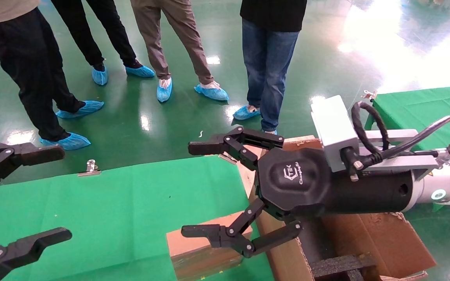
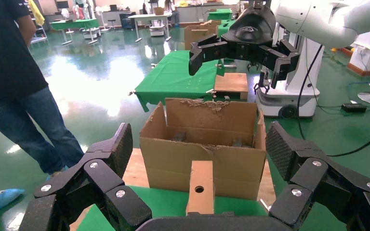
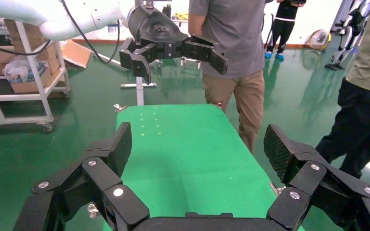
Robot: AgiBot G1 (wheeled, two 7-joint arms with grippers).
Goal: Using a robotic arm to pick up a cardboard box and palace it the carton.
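Observation:
The small brown cardboard box [image 1: 197, 249] stands on the green table [image 1: 123, 203] by its right edge; its narrow side with the round hole [image 2: 199, 189] faces my left wrist camera. The large carton [image 1: 369, 238] with ragged flaps [image 2: 207, 144] sits just past that edge, with black foam [image 1: 338, 265] inside. On its white arm, my right gripper [image 1: 186, 189] hangs open and empty in the air above the box and the carton's near wall. At the table's left end my left gripper [image 1: 66, 192] is open and empty, pointing towards the box. The right wrist view lacks the box.
Several people in blue shoe covers [image 1: 211, 91] stand on the floor beyond the table. A metal clip [image 1: 90, 168] holds the cloth at the far edge. A second green table [image 1: 424, 105] is at the far right. Wooden boards [image 2: 135, 168] lie under the carton.

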